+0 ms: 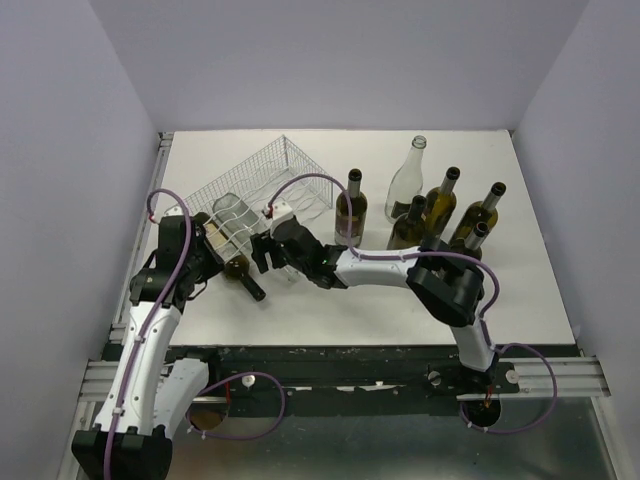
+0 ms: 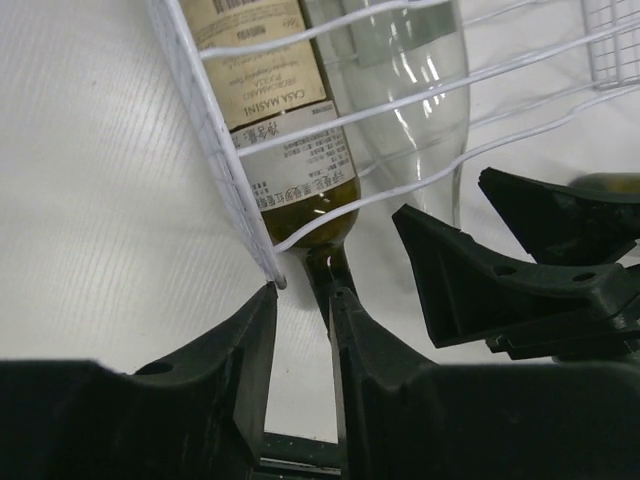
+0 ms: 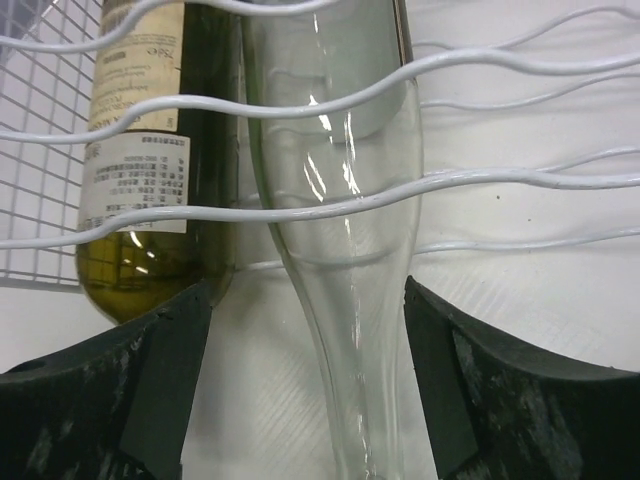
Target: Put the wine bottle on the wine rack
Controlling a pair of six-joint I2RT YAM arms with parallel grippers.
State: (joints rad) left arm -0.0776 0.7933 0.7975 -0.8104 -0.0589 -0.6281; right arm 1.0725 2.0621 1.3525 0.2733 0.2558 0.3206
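Where your left gripper (image 2: 305, 295) sits, near the left edge of the counter (image 1: 500, 290), its fingers are apart and clear of the neck of the green labelled bottle (image 2: 280, 100). Neck is well below both fingers, so it's not clamped. Your right arm reaches across from the right side. The right gripper (image 3: 308, 290) is spread wide around the neck of the clear bottle (image 3: 340, 250), with gaps on both sides and no contact. Both bottles lie side by side in the near-left end of the wine rack (image 1: 270, 170), necks poking out toward the near edge. White wavy wires cross in front of both in your wrist views. Rack sits skewed, toward the far-left corner. Right of the rack, a cluster of upright bottles (image 1: 440, 200) stands toward the far edge, well apart from both grippers.
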